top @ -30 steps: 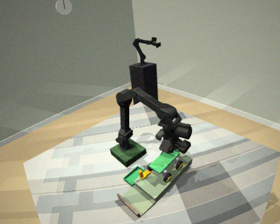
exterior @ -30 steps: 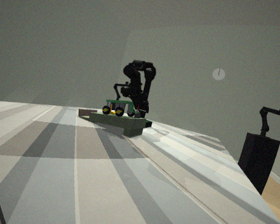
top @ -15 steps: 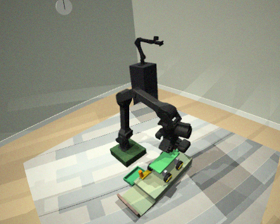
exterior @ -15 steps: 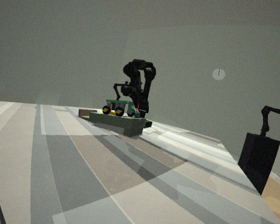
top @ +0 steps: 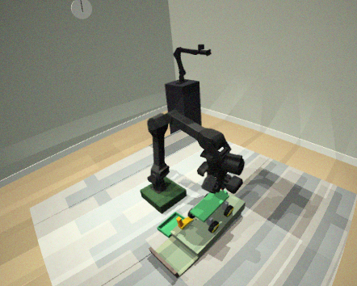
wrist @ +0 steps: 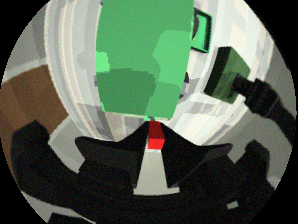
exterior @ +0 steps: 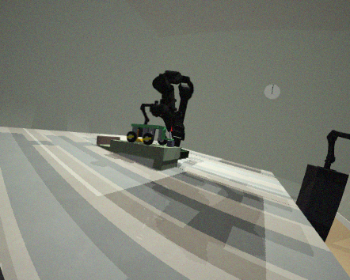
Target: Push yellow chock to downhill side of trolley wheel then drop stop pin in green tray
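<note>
The green-topped trolley (top: 209, 205) (exterior: 148, 126) (wrist: 145, 50) stands on the pale green ramp (top: 198, 239) (exterior: 142, 152). The yellow chock (top: 186, 223) with its orange handle lies on the ramp beside the trolley's downhill wheel on the tray side; whether it touches the wheel is too small to tell. My gripper (top: 222, 188) (wrist: 153, 124) is at the uphill end, shut on the red-headed stop pin (exterior: 171, 129) (wrist: 156, 141). The pin's head shows between the fingertips, above its small holder (exterior: 170, 143); whether its lower end is inside is unclear. The green tray (top: 168, 225) shows no pin in it.
The arm's dark green base (top: 163, 194) (wrist: 230, 75) stands behind the tray. The ramp's low end has a brown end strip (top: 164, 262) (exterior: 108, 140). A black pedestal (top: 182, 101) (exterior: 322, 198) with another small arm on it stands farther back.
</note>
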{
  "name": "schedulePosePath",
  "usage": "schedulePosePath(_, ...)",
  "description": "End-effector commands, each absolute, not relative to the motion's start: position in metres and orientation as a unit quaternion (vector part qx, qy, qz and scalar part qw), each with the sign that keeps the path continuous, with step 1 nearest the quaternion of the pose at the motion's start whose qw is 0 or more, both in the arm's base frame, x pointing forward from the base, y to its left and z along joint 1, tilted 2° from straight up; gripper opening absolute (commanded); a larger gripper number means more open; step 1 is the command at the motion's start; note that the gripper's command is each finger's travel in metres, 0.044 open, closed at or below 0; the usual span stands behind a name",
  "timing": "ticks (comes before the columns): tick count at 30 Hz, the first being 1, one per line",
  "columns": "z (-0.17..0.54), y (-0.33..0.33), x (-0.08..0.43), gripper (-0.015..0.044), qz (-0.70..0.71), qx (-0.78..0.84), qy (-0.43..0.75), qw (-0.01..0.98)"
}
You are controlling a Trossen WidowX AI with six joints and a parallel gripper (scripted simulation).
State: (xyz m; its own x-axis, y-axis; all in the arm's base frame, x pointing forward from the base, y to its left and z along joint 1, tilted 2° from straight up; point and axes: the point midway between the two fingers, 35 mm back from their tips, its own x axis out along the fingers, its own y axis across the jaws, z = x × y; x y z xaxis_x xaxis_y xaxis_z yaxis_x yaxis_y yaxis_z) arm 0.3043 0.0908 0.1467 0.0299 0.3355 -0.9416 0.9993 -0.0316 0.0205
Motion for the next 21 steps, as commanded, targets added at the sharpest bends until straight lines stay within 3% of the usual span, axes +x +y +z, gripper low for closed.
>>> schedulePosePath(1,0.151,0.091,0.304,0.0000,-0.405,0.592,0.566,0.407)
schedulePosePath(21,0.164,0.087,0.304,0.0000,-0.405,0.592,0.566,0.407)
